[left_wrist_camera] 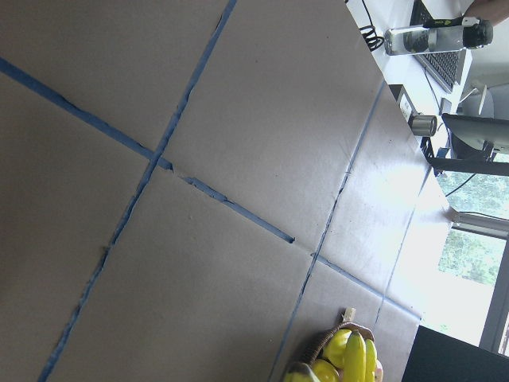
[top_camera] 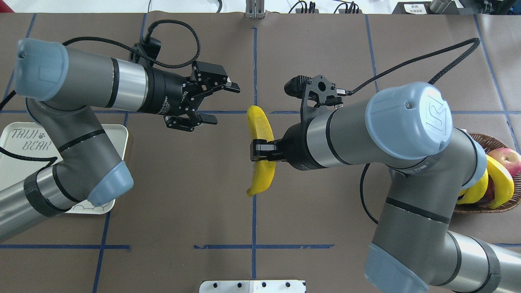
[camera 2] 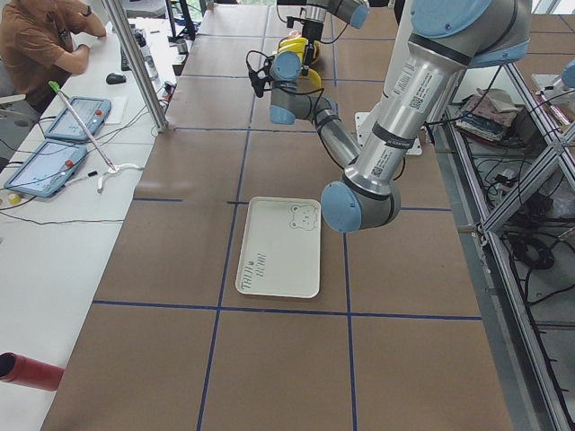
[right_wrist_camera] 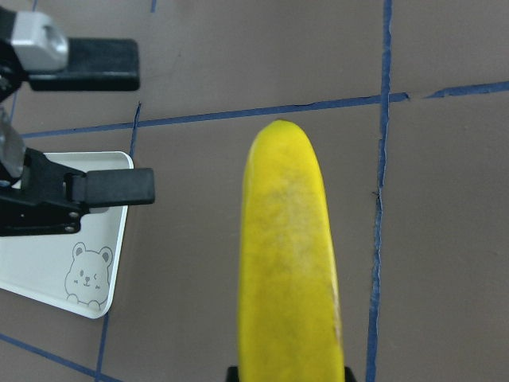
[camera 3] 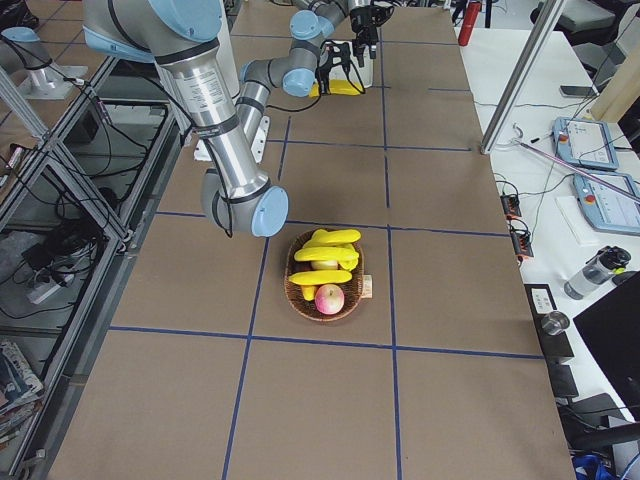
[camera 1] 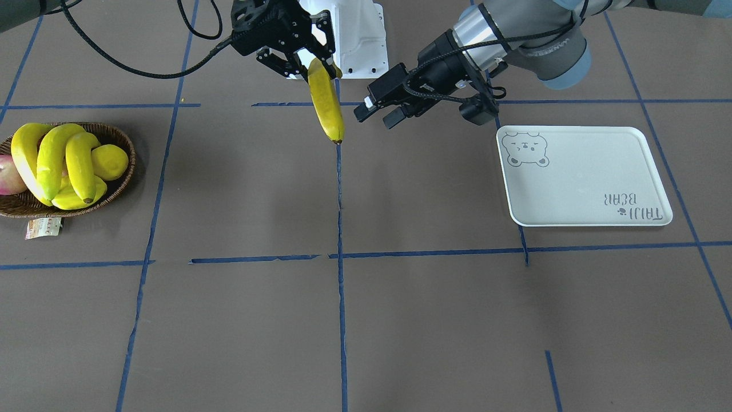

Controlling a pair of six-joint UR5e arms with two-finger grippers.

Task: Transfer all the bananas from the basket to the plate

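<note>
One banana (camera 1: 326, 103) is held around its middle by the right gripper (camera 1: 309, 66) and is roughly level, dark tip to the front, over a blue tape line (camera 1: 340, 189). The left gripper (camera 1: 377, 116) is seen just beside it, jaws apart. Three bananas (camera 1: 51, 160) are recorded in the basket (camera 1: 123, 146), with a yellow fruit (camera 1: 111, 162) and a reddish fruit (camera 1: 8, 174). The plate (camera 1: 583, 183) lies well apart from the basket.

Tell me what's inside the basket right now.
The basket holds three bananas piled on top, a lemon beside them and a red apple at one end. Whatever lies beneath the pile is covered.
</note>
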